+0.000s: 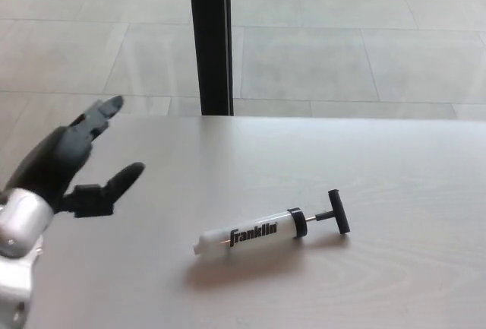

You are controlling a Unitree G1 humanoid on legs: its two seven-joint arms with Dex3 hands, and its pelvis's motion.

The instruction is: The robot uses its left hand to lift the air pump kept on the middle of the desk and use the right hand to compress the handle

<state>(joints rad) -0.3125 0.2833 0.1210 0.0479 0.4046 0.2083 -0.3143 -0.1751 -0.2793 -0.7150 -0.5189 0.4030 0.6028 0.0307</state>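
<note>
Left hand [72,163] is seen at the far left edge, raised over the desk's left side, fingers spread apart, thumb stuck out toward the right, nothing held. It is well apart from the pump. Wrist section below it is silver metal, partly cut off by the frame. Right hand is not seen.

Pump [269,228] is laid flat on the desk [395,177], roughly mid-desk, slightly right of centre. Long axis is run left-right with a slight tilt: nozzle end points left and toward the robot, handle end points right and slightly away. Barrel is a white cylinder, smooth, glossy-looking, with a tapered pale tip at the left end. "Franklin" is printed along the barrel in black letters. A black collar is fitted at the barrel's right end, then a thin metal rod is exposed, then a black T-handle [339,210] set crosswise to the rod. Rod shows only a short length between collar and handle.

Desk surface is pale wood grain, matte. A black vertical post [209,36] is seen behind the far edge, with grey floor tiles [342,48] beyond.
</note>
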